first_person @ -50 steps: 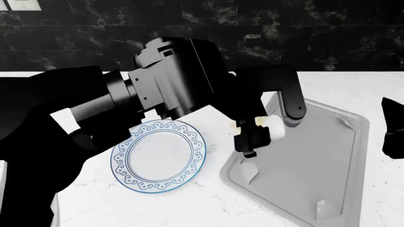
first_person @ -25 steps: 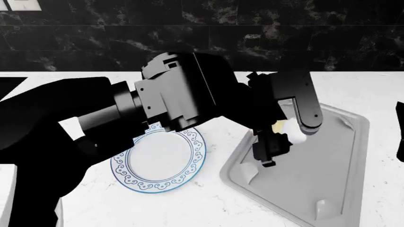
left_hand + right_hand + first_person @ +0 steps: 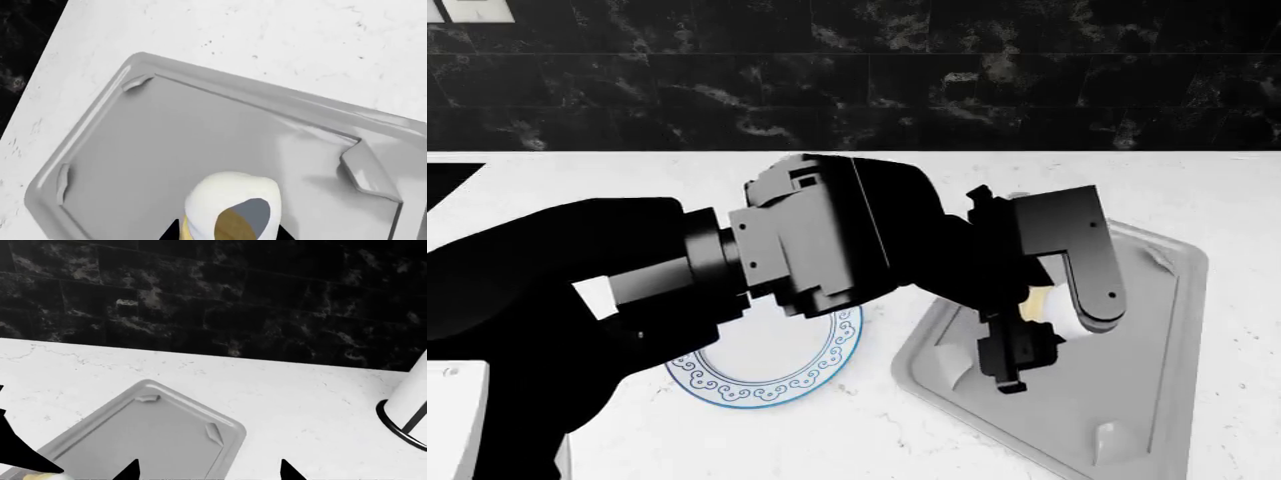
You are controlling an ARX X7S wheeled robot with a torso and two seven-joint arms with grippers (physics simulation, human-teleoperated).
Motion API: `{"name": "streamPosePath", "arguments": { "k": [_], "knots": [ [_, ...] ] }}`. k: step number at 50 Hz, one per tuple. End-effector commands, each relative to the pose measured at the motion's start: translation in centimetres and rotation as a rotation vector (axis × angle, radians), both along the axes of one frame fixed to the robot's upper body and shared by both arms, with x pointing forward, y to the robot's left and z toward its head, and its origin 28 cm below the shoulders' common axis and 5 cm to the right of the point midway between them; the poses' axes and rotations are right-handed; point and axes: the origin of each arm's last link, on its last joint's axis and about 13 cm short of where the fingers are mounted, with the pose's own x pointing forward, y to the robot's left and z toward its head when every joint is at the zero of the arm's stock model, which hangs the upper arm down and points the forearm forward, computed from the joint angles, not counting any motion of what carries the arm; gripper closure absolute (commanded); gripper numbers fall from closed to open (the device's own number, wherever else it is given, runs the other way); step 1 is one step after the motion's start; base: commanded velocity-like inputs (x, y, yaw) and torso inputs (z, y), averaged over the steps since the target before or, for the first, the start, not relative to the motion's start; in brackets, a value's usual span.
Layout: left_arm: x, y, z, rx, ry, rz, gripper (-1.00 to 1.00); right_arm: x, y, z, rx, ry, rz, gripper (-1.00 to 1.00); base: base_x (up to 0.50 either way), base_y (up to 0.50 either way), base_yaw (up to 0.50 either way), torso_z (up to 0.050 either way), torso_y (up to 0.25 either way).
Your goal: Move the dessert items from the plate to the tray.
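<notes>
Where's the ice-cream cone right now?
The ice-cream cone is held in the left gripper above the grey tray, over its left part in the head view, right of the blue-rimmed plate.

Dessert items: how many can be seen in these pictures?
1: the cone, held in the left end effector over the tray. Another may be hidden behind the arm, which covers much of the plate.

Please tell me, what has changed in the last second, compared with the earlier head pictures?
The left gripper, shut on the ice-cream cone, has carried it away from the plate and further over the tray; now it hangs above the tray's floor, not yet released. The arm now covers more of the plate. The plate and tray stayed where they were. The right gripper, at the picture's right edge before, is out of the head view.
</notes>
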Motion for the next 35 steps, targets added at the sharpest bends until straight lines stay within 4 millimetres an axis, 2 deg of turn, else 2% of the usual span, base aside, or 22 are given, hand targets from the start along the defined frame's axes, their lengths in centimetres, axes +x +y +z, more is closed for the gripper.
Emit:
{"name": "streamPosePath", "arguments": {
  "k": [1,17,35],
  "knots": [
    [-0.4,-0.2,-1.1,-0.006,-0.001,0.002,1.0,-0.3,-0.1,-0.2,0.003,0.004,-0.01,-1.0,0.0,0.0,0.0,0.0,0.0],
    [-0.4,-0.2,-2.8,0.007,0.008,0.004,1.0,-0.4,-0.2,-0.3,0.002,0.014,-0.022,-1.0,0.0,0.0,0.0,0.0,0.0],
    [-0.4,0.0,-3.2,0.037,0.013,0.004,1.0,-0.6,-0.5,-0.2,0.002,0.014,-0.032,-1.0,0.0,0.0,0.0,0.0,0.0]
  ]
}}
